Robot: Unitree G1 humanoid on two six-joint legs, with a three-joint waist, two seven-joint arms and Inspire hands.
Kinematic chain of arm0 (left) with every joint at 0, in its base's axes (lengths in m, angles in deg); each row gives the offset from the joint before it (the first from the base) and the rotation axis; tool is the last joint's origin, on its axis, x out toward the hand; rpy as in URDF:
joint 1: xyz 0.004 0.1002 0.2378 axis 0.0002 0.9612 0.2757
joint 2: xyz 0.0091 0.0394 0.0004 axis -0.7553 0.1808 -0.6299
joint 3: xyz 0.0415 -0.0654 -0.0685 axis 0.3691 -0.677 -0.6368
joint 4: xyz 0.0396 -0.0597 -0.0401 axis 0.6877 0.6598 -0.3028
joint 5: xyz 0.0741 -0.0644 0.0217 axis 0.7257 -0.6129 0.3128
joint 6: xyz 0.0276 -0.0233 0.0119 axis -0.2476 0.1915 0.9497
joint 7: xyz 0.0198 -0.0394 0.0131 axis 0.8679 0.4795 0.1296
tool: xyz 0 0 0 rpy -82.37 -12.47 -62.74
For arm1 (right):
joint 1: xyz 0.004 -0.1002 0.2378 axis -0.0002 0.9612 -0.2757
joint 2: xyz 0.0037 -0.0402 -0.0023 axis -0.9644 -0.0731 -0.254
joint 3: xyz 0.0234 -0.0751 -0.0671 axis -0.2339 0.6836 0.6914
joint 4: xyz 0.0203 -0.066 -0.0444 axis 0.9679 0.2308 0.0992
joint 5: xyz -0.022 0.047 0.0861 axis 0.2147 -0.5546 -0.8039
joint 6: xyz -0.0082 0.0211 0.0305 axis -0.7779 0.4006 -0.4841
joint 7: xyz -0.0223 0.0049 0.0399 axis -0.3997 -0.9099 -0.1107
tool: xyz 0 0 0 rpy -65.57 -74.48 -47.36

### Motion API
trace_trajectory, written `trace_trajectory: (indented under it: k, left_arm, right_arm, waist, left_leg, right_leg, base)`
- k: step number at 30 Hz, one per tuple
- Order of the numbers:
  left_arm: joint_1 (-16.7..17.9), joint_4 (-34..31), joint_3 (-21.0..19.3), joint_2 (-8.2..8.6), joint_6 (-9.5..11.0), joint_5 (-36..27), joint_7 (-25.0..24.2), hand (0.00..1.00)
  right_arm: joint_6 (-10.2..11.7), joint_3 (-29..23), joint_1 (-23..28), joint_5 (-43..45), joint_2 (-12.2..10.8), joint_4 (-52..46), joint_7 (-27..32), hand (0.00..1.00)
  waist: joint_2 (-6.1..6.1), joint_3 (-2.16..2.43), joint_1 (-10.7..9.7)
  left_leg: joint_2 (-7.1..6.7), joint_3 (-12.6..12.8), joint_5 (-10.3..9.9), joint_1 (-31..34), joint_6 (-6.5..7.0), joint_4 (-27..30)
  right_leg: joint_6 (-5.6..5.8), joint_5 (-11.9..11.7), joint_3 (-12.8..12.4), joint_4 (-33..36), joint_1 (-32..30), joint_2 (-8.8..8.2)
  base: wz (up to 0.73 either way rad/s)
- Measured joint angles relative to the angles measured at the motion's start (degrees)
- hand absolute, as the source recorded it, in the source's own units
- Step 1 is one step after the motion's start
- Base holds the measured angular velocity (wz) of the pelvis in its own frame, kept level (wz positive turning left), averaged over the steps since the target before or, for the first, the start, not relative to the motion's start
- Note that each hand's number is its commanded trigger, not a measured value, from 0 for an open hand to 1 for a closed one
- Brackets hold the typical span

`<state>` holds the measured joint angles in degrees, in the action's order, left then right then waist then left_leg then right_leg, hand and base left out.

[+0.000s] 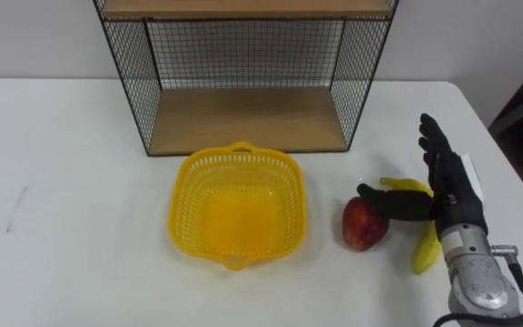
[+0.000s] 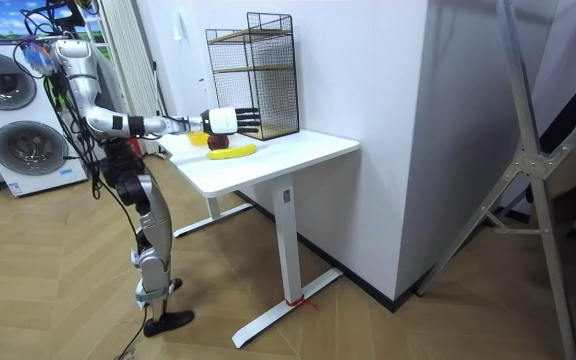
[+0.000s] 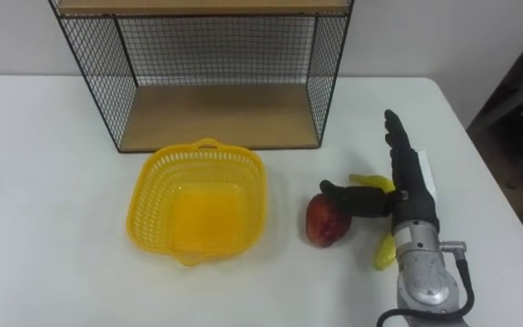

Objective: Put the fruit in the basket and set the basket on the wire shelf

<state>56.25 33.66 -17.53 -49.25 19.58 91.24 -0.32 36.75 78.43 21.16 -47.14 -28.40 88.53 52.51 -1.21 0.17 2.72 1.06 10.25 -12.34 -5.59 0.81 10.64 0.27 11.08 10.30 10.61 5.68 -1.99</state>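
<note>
Apple [image 1: 363, 227] beside banana [image 1: 423, 254], right hand [image 1: 450, 188] above, fingers [image 1: 432, 141] straight and spread, yellow basket [image 1: 198, 177] to their left

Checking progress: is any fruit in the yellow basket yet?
No, the basket holds nothing; the apple and banana lie on the table beside it.

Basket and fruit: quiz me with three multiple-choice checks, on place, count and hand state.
1. Where is the apple? A) on the table, right of the basket B) inside it C) behind it
2. How many fruits are in the basket? A) two B) one C) none
3. The right hand is: A) shut on the apple B) open C) shut, empty
Answers: 1 A, it lies beside the basket. 2 C, apple and banana lie outside it. 3 B, its fingers are straight above the banana.
</note>
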Motion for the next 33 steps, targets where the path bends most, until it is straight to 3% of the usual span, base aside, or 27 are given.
trace_trajectory:
  k: [12, 33]
  left_arm:
    - [-0.24, -0.08, 0.14, -0.01, 0.18, -0.07, -1.0, 0.0]
    - [-0.69, 1.61, 1.37, -0.06, 0.54, -0.38, -0.99, 0.0]
  right_arm:
    - [0.05, 2.74, 0.13, 0.33, -0.46, -0.4, -1.98, 0.0]
    - [0.08, 4.43, 0.22, -2.45, -2.17, -3.18, -8.73, 0.0]
  waist:
    - [-0.73, 0.1, 0.66]
    - [-0.19, -0.02, 0.63]
  left_leg:
    - [-0.01, -0.21, -0.01, 0.03, -0.03, -0.17]
    - [0.19, -1.05, -0.06, 1.0, -0.09, 0.22]
  right_leg:
    - [0.02, -0.21, 0.64, -0.84, 0.17, 0.02]
    - [-0.09, -0.39, 0.86, -0.65, 0.31, 0.1]
  base:
    - [0.0]
    - [0.01]
